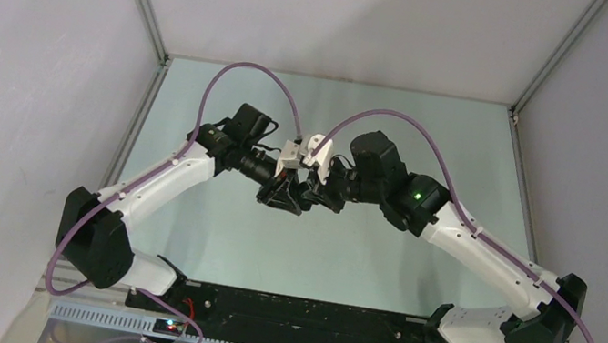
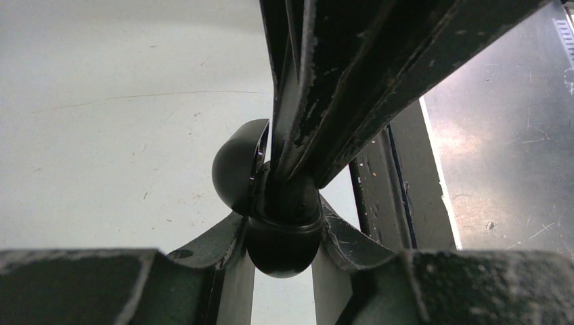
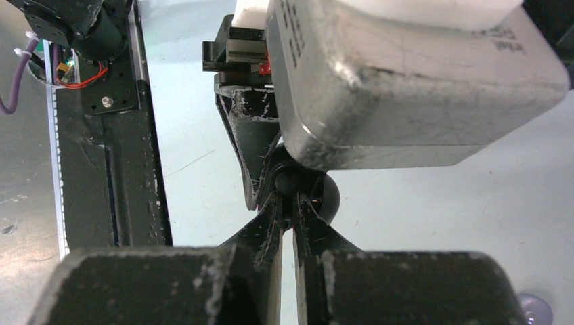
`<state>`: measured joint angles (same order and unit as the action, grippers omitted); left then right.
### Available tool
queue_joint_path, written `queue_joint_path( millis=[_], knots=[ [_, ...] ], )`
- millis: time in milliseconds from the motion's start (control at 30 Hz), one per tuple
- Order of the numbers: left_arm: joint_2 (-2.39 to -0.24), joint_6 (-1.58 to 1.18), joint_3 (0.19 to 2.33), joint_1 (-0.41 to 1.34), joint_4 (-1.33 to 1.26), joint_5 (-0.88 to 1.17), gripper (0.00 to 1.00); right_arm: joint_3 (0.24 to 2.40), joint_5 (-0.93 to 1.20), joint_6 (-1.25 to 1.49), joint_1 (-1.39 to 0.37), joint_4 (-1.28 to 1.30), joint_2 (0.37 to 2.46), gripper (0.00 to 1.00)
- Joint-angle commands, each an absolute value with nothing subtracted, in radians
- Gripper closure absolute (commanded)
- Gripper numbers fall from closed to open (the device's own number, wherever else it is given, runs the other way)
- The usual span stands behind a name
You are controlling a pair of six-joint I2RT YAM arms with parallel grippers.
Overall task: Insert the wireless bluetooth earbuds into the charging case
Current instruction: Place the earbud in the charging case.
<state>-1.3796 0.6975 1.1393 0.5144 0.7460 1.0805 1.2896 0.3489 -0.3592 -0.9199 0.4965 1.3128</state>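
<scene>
Both arms meet above the middle of the table. My left gripper [image 2: 283, 223] is shut on a small black charging case [image 2: 283, 252], gripping its rounded lower shell from both sides. The case's lid [image 2: 233, 169] stands open to the left. My right gripper [image 3: 288, 203] comes down onto the case's open top, its fingers [image 2: 338, 88] nearly together on a black earbud [image 3: 288, 180] that sits at the mouth of the case. In the top view the left gripper [image 1: 283, 196] and right gripper [image 1: 308, 195] touch tip to tip, and the case is hidden between them.
A pale purple rounded thing [image 3: 535, 309] lies on the table, cut off at the right wrist view's corner. The left wrist's silver camera box [image 3: 406, 88] hangs just above my right fingers. The black base rail [image 1: 287, 312] runs along the near edge.
</scene>
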Motion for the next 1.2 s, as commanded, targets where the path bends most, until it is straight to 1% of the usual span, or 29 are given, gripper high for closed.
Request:
queue_joint_path(
  millis=[0,167,600,800,867,933,1000,1033,1067,1167],
  knots=[
    [-1.347,0.702,1.164,0.517,0.723,1.133,0.99,1.292,0.396,-0.331,-0.922,0.46,1.324,0.91],
    [-1.344,0.705,1.164,0.518,0.725,1.131,0.99,1.292,0.428,-0.322,-0.921,0.46,1.334,0.91],
    [-1.34,0.721,1.163,0.516,0.735,1.135,0.99,1.292,0.409,-0.316,-0.933,0.452,1.351,0.9],
    [-1.34,0.721,1.163,0.516,0.736,1.135,0.99,1.293,0.377,-0.338,-0.934,0.457,1.329,0.87],
    [-1.34,0.722,1.164,0.516,0.736,1.135,0.99,1.292,0.38,-0.343,-0.934,0.46,1.322,0.84],
    [-1.341,0.721,1.164,0.517,0.736,1.134,0.99,1.292,0.381,-0.35,-0.934,0.463,1.313,0.77],
    [-1.341,0.721,1.164,0.516,0.736,1.133,0.99,1.292,0.379,-0.36,-0.933,0.466,1.301,0.65],
    [-1.343,0.721,1.164,0.516,0.736,1.134,0.99,1.293,0.378,-0.363,-0.933,0.468,1.297,0.62],
    [-1.343,0.721,1.164,0.516,0.737,1.133,0.99,1.293,0.382,-0.366,-0.932,0.471,1.287,0.57],
    [-1.344,0.72,1.166,0.516,0.737,1.133,0.99,1.293,0.399,-0.369,-0.92,0.477,1.265,0.54]
  ],
)
